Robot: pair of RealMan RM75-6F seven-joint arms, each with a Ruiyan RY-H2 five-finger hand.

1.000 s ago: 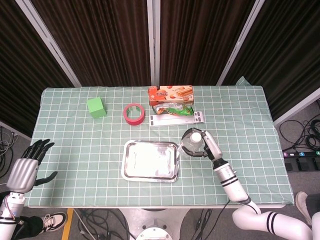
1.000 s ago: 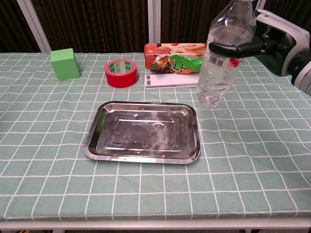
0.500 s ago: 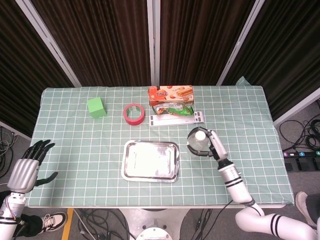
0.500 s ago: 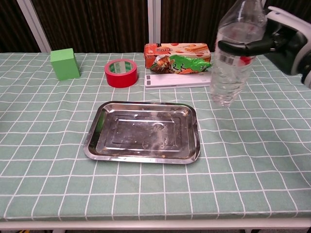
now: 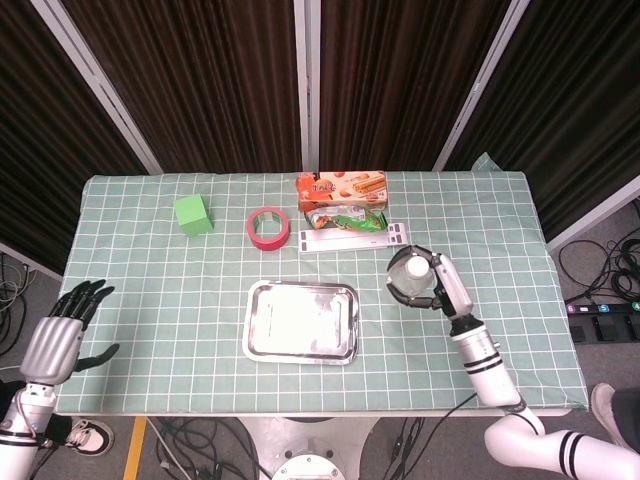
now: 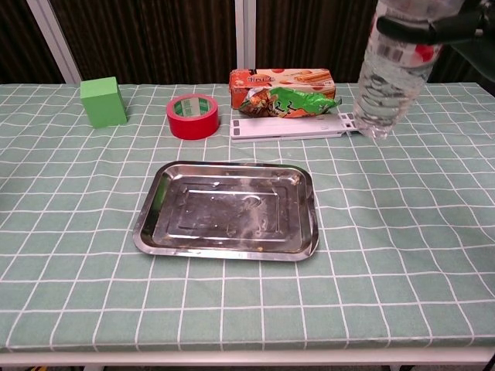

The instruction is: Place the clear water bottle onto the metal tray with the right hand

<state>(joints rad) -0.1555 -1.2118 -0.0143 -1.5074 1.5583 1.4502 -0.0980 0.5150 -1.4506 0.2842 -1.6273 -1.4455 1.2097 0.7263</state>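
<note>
Right hand [image 6: 441, 25] holding clear bottle [image 6: 390, 73] upright at upper right, metal tray [image 6: 229, 241] on tabletop [image 6: 402, 255], red tape roll [image 6: 192, 116], green block [image 6: 103, 101]

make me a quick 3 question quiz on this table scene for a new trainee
1. True or false: the clear water bottle already stands on the metal tray.
2. Which hand holds the bottle? A) left hand B) right hand C) neither
3. Fill in: the roll of tape is ____ in colour.

Key:
1. False. The right hand holds the bottle up, off to the side of the tray, which has nothing on it.
2. B. The left hand hangs by the table's near corner with fingers spread, holding nothing.
3. Red. It lies between the green block and the snack box.
</note>
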